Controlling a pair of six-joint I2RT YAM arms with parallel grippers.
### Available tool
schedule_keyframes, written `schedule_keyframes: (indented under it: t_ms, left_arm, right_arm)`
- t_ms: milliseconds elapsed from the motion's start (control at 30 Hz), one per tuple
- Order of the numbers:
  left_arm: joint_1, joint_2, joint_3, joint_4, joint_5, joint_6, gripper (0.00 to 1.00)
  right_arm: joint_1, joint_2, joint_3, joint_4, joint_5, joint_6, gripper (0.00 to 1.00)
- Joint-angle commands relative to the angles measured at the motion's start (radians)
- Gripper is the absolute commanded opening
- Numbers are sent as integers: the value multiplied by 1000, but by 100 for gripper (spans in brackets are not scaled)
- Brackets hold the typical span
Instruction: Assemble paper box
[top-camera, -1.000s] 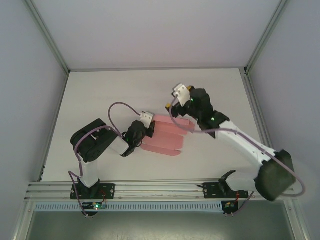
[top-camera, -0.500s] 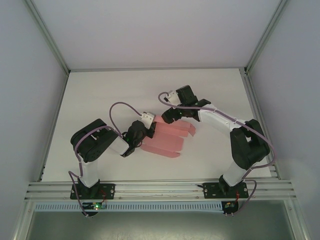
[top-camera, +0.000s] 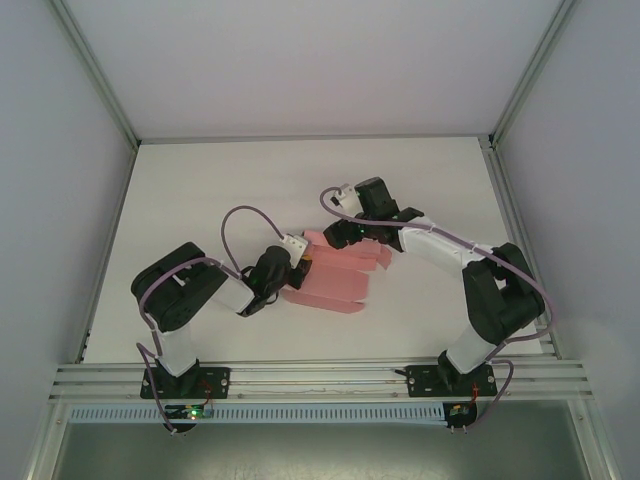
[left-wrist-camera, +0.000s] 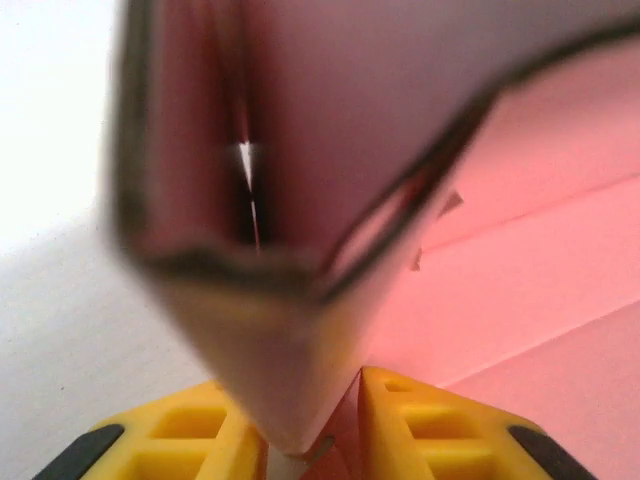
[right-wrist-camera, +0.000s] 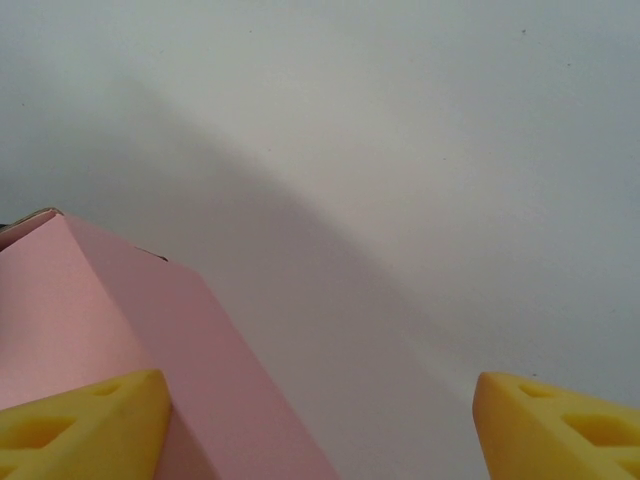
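Lying mid-table (top-camera: 200, 190) with its long axis left to right, the paper box (top-camera: 335, 282) is nipped at its left end in the left gripper's (left-wrist-camera: 310, 440) narrow jaws, while its far edge is flanked by the right gripper (top-camera: 345, 232), jaws spread wide.

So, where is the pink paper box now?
In the top view the pink paper box lies at the table's centre, left claw at its left edge, right claw at its far edge.

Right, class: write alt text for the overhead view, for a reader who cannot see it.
A pink box with loose flaps lies mid-table between two robot arms. The left arm meets its left edge; the right arm reaches over its far side.
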Motion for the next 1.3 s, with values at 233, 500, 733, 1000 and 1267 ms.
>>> schedule_keyframes:
  t_ms: [233,500,733,1000,1267]
  left_arm:
    - [-11,-53,25,11,-13,-78,26]
    - [-10,-70,86,-56,-55,-49,15]
    - [-10,62,173,-77,-236,-27,0]
    - [-9,-73,189,-290,-131,-56,0]
    - [-10,-209,319,-789,29,-163,0]
  right_arm:
    - [38,53,-38,-147,66,-11,78]
    - [34,59,-34,-152,65,-20,77]
    - [32,62,-32,-156,70,-18,76]
    - [32,-266,-117,-94,155,-340,96]
    - [134,-562,-320,139,55,-705,98]
